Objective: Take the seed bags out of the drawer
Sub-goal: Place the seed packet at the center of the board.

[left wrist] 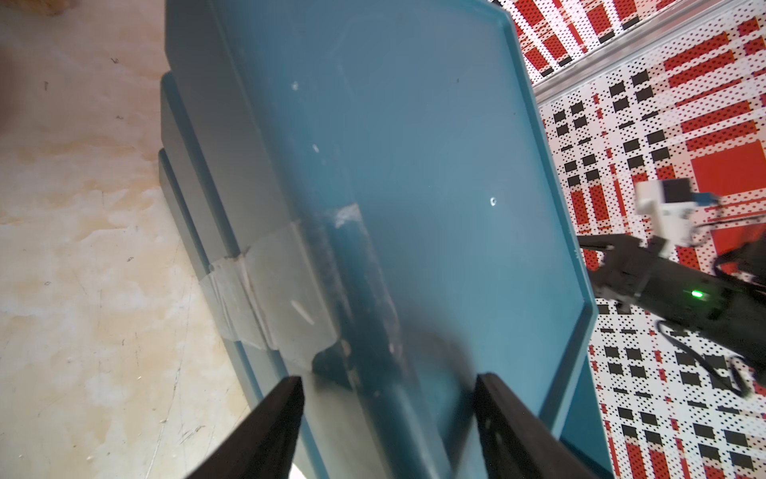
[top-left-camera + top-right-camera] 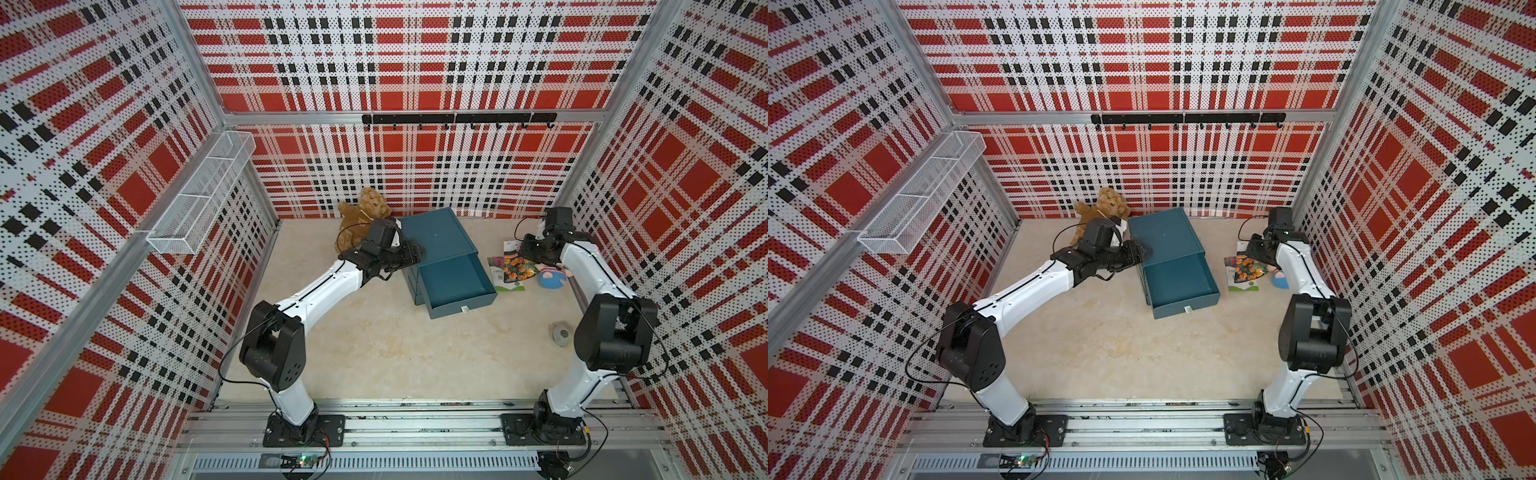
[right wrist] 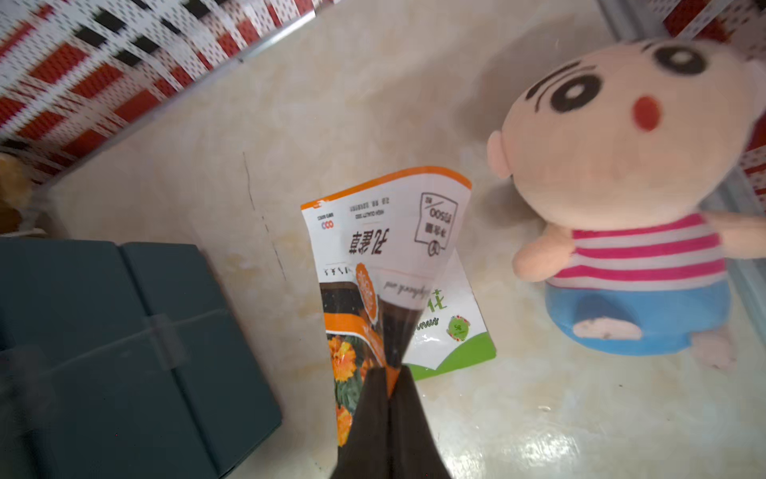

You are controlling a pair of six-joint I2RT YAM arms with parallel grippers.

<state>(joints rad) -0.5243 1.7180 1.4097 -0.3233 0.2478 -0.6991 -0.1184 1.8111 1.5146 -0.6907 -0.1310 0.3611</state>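
R gripper clamped shut on seed bag at photo end; bag curled beyond tips: light, floppy, prob. slippery, so pinch an edge. L gripper jaws stood apart astride cabinet edge.

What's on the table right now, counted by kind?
Seed bags: 2 told apart, orange bag in right gripper, green-edged bag lying flat; overlap may hide more
Plush toys: 2, bear and doll
Cabinet: 1
Grey round item: 1
Total: 6
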